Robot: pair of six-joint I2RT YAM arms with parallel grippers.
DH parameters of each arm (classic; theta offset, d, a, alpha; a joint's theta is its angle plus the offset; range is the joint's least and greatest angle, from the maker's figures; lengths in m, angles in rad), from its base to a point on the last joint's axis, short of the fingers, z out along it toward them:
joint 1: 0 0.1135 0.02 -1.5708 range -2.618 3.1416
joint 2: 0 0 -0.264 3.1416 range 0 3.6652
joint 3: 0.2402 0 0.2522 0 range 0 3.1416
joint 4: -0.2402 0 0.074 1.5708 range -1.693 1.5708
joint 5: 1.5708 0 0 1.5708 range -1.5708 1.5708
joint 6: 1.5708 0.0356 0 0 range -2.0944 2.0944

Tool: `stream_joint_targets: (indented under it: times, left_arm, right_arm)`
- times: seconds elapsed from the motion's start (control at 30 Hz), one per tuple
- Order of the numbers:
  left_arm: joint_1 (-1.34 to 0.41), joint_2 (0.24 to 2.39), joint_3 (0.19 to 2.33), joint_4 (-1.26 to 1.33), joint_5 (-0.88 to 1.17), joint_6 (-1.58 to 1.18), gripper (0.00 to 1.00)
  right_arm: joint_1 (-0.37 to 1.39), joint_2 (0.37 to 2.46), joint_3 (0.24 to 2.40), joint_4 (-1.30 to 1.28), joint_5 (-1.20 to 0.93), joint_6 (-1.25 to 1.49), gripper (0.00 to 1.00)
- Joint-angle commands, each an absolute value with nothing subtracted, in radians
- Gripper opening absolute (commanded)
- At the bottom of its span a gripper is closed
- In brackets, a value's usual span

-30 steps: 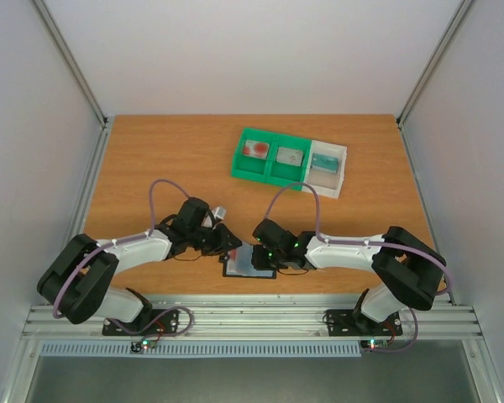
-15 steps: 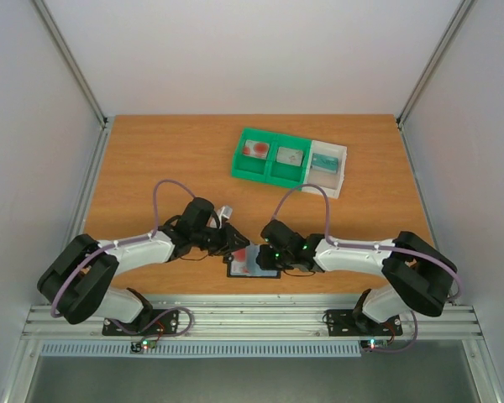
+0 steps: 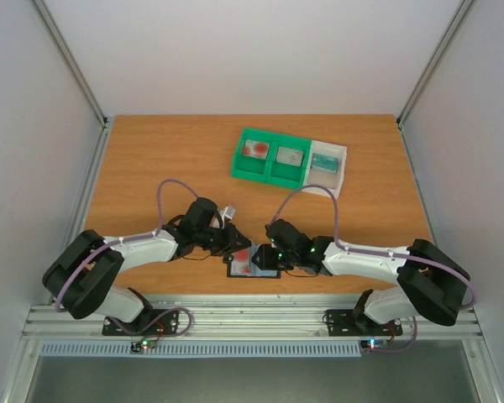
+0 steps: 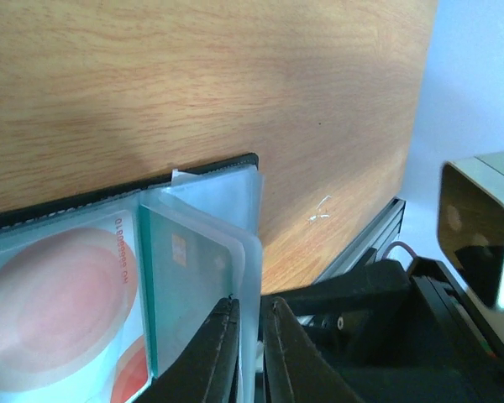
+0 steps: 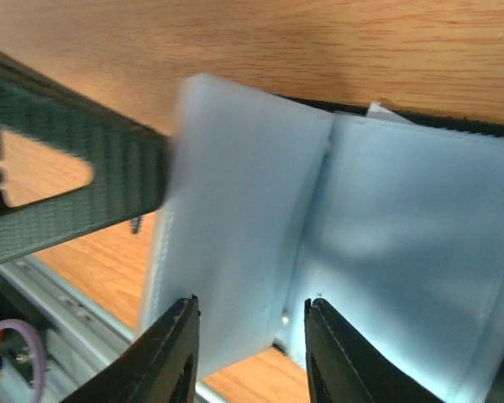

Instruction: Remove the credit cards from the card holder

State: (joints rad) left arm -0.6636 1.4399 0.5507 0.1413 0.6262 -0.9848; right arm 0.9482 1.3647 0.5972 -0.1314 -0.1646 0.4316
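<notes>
The black card holder (image 3: 250,264) lies open near the table's front edge, between both arms. In the left wrist view its black edge (image 4: 109,195) frames clear pockets holding a whitish credit card with red marks (image 4: 59,319) and a teal credit card (image 4: 189,285). My left gripper (image 4: 248,306) is shut on the free edge of the pocket page over the teal card, lifting it. In the right wrist view that pale page (image 5: 235,227) stands up from the holder. My right gripper (image 5: 252,306) is open, its jaws straddling the page's lower edge without pinching it.
A green compartment tray (image 3: 238,165) at the back holds a red-marked card (image 3: 256,149) and a greyish card (image 3: 288,155). A white tray (image 3: 343,172) beside it holds a teal card (image 3: 323,161). The table's metal front rail (image 3: 252,315) runs just in front of the holder.
The right jaws have spread wider. The left jaws have closed a little on the pocket page. The left gripper has shifted slightly over the holder.
</notes>
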Motion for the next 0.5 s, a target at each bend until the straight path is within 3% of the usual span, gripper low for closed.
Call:
stream_joint_targets:
  times: [0.0, 0.33, 0.47]
  left_arm:
    - [-0.673, 1.480, 0.585, 0.206, 0.640, -0.990, 0.11]
    - [-0.675, 1.486, 0.586, 0.205, 0.621, -0.994, 0.10]
    - [-0.675, 1.491, 0.592, 0.201, 0.619, -0.992, 0.10]
  right_arm:
    - [0.945, 1.317, 0.592, -0.094, -0.214, 0.437, 0.37]
    - [0.944, 1.273, 0.608, -0.158, -0.190, 0.446, 0.47]
    - [0.945, 1.281, 0.610, -0.190, -0.165, 0.445, 0.42]
